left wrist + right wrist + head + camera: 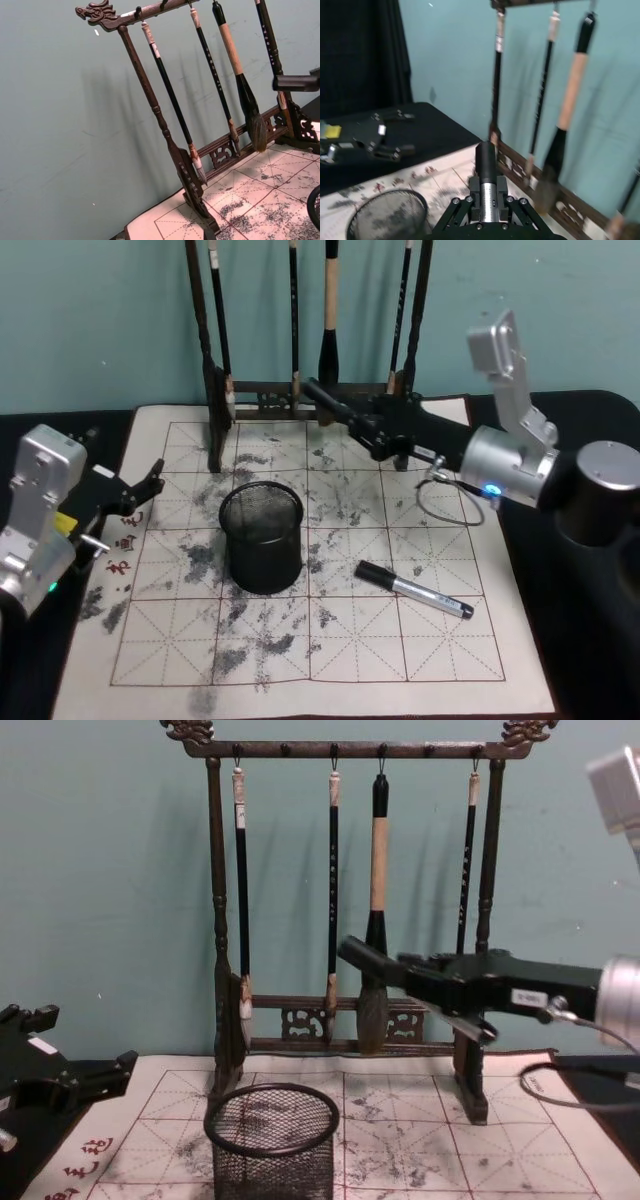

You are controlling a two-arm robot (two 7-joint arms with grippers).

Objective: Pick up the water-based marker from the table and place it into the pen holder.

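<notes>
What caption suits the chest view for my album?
Right gripper holds a marker aloft before the brush rack; pen holder stands lower down.

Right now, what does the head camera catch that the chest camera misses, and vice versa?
Head, not chest: a marker lying on the mat, right of the pen holder. Chest, not head: the brush rack's carved top bar. Both: the pen holder, hanging brushes, the left claw at the mat's left edge, and the right claw gripping another marker.
</notes>
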